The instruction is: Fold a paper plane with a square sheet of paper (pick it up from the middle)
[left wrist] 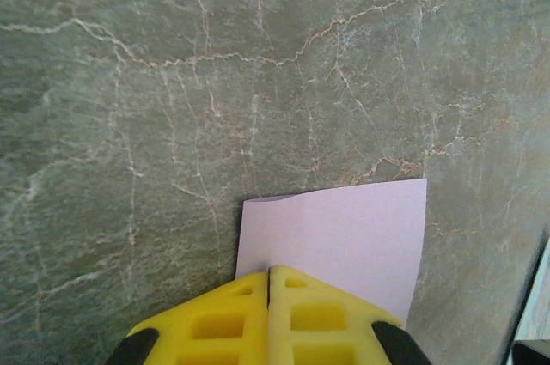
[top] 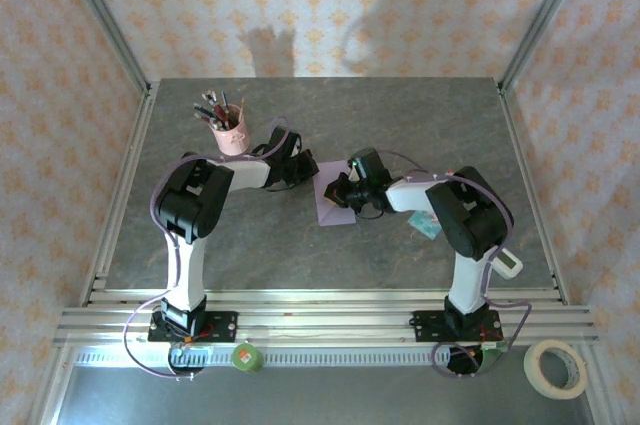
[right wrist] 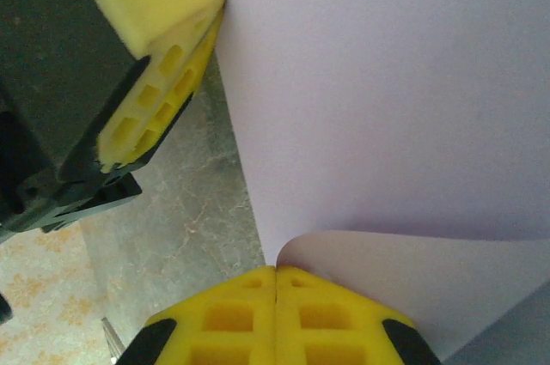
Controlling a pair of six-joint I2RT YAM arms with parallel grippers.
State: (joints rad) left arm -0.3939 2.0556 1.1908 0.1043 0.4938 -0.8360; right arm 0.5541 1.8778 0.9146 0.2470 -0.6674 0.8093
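Robot test cell, lab-type setting, not domestic. Grey marble-pattern table (top: 400, 105) was enclosed by aluminium profile posts (top: 100, 15) at its corners. Printed patterned backdrop panels (top: 330, 5) stood behind and beside table. Two arm bases (top: 185, 325) were bolted to slotted rail (top: 330, 315) along table's near edge. Tape roll (top: 556, 367) lay beyond that edge.
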